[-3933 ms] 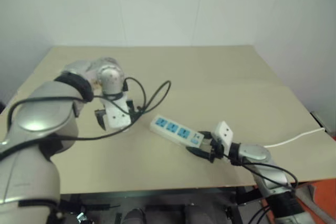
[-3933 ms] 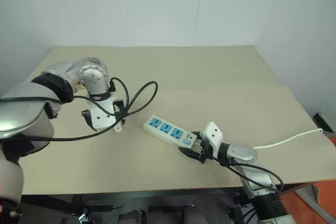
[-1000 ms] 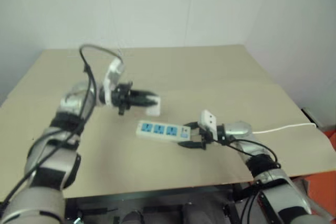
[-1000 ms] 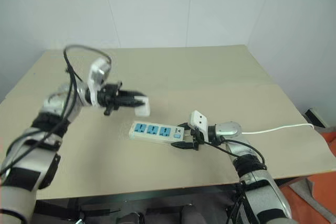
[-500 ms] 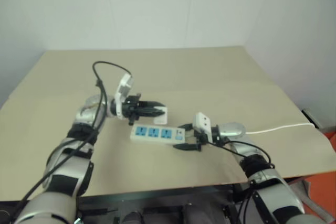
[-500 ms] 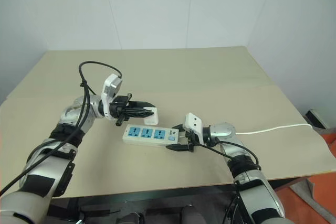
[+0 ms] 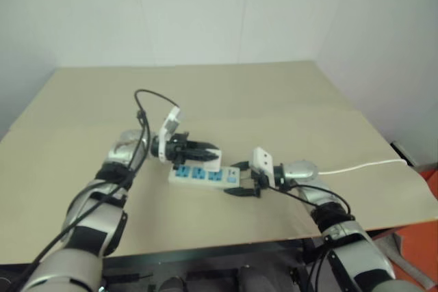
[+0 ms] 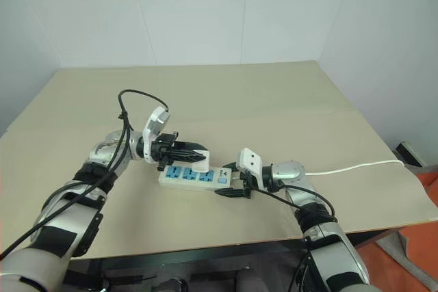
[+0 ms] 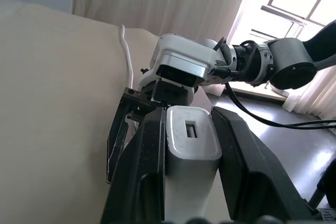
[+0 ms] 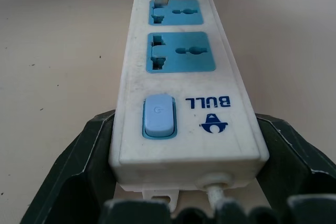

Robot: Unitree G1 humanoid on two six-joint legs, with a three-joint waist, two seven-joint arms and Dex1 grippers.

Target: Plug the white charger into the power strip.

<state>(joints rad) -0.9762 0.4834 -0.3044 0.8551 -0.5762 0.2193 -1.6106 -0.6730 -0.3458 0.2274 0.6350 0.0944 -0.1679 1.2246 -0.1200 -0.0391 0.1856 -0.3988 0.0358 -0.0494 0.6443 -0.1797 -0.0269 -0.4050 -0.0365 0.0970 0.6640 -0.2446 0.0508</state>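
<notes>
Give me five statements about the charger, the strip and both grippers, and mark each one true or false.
1. The left gripper holds the white charger between its fingers. True.
2. The charger is already pushed fully into the socket next to the switch. False: the two sockets nearest the switch are empty, and a prong hangs over the middle socket.
3. The right gripper holds the switch end of the power strip. True.
4. The power strip has five red sockets. False: it has three blue ones.
5. The strip lies on the table. True.
</notes>
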